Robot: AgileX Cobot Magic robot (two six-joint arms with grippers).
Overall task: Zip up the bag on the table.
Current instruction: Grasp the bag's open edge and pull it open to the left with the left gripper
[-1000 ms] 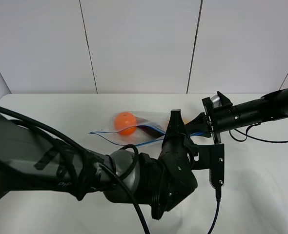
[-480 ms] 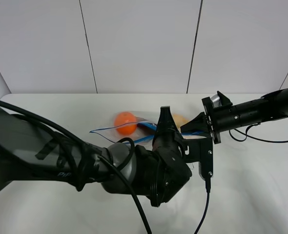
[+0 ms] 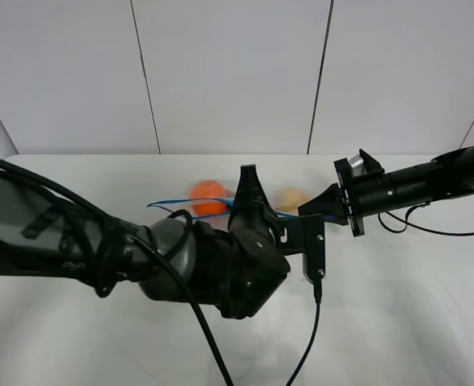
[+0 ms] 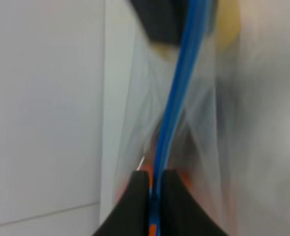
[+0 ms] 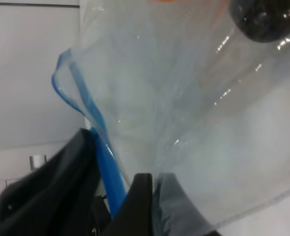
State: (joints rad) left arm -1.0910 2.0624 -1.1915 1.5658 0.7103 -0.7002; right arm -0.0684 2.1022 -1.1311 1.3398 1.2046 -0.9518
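The bag (image 3: 221,206) is clear plastic with a blue zipper strip (image 4: 177,98) and lies at the back middle of the table (image 3: 414,305). An orange fruit (image 3: 206,195) and a yellowish one (image 3: 290,197) show through it. My left gripper (image 3: 247,191) is shut on the zipper strip, which the left wrist view shows pinched between the fingers (image 4: 135,201). My right gripper (image 3: 321,207) is shut on the bag's right end, with the blue strip (image 5: 105,167) between its fingers (image 5: 78,182). A dark round fruit (image 5: 263,19) shows through the plastic (image 5: 194,98).
White wall panels (image 3: 229,72) stand right behind the table's far edge. My bulky left arm (image 3: 140,257) with its cable (image 3: 301,354) fills the front left. My right arm (image 3: 422,185) reaches in from the right edge.
My left gripper has slid left along the blue zipper strip, away from my right gripper. The yellowish fruit has come into view. The right gripper has held still.
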